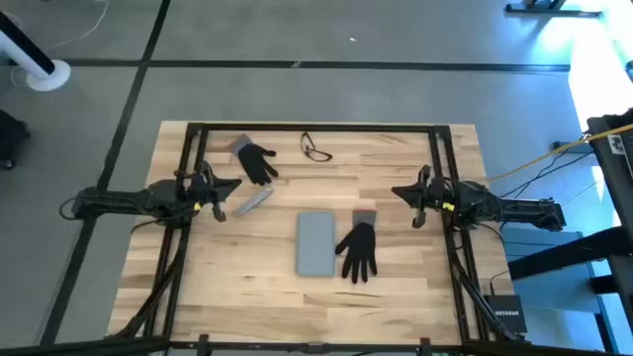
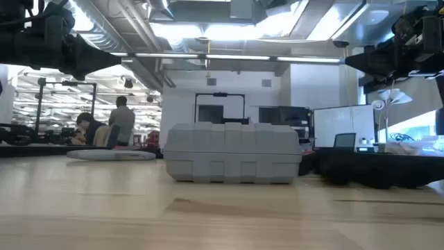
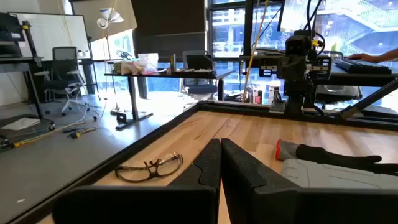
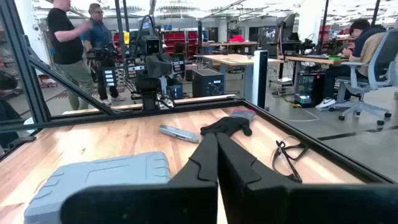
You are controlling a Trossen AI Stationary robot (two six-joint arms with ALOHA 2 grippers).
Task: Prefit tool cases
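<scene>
The blue-grey tool case (image 1: 316, 242) lies flat and closed on the wooden table near its middle; it also shows in the low view (image 2: 232, 153), the left wrist view (image 3: 339, 177) and the right wrist view (image 4: 99, 177). My left gripper (image 1: 235, 185) hovers shut at the table's left side, well left of the case. My right gripper (image 1: 398, 191) hovers shut at the right side, clear of the case. Their shut fingers show in the wrist views (image 3: 221, 158) (image 4: 216, 149).
A black glove (image 1: 359, 247) lies right beside the case, another glove (image 1: 255, 161) at the far left. A slim grey bar (image 1: 253, 202) lies near my left gripper. Safety glasses (image 1: 316, 148) rest near the far edge. People stand in the room beyond.
</scene>
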